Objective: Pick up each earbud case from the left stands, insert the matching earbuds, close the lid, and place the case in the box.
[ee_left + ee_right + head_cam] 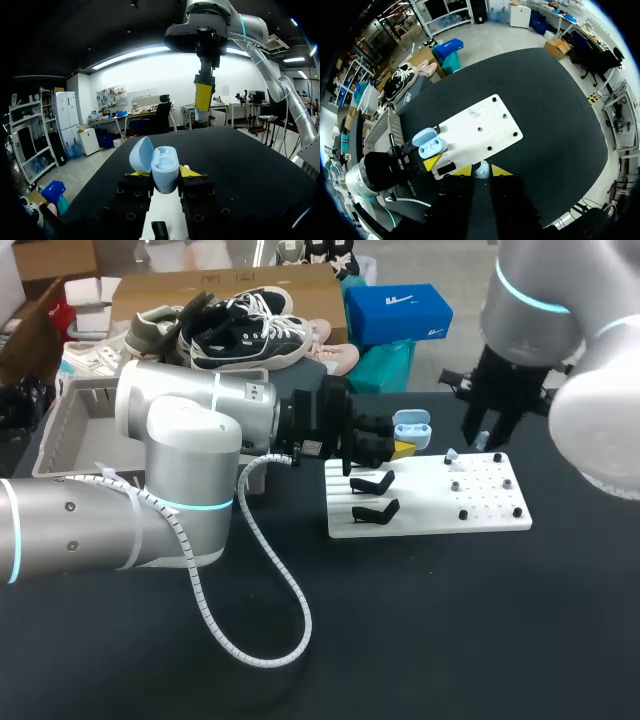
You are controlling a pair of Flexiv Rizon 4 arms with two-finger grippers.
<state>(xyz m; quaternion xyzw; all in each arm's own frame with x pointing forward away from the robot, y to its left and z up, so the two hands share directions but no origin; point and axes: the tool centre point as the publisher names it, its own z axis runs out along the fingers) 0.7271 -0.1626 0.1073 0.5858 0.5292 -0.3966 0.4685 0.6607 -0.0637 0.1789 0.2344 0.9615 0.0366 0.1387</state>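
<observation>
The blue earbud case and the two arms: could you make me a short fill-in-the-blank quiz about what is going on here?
1. The left gripper is shut on the light blue earbud case, whose lid is ____.
2. The pegged board on the table is ____ in colour.
3. The right gripper holds a small white earbud between its ____ tips.
4. The two empty stands on the board are ____.
Missing words: open; white; yellow; black.

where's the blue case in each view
Head: case in the left gripper, over the far edge of the board.
Left wrist: case between the gripper's fingers, lid open.
Right wrist: case beside the board's corner, ahead of the right gripper.
Shared landmark: the board.
</observation>
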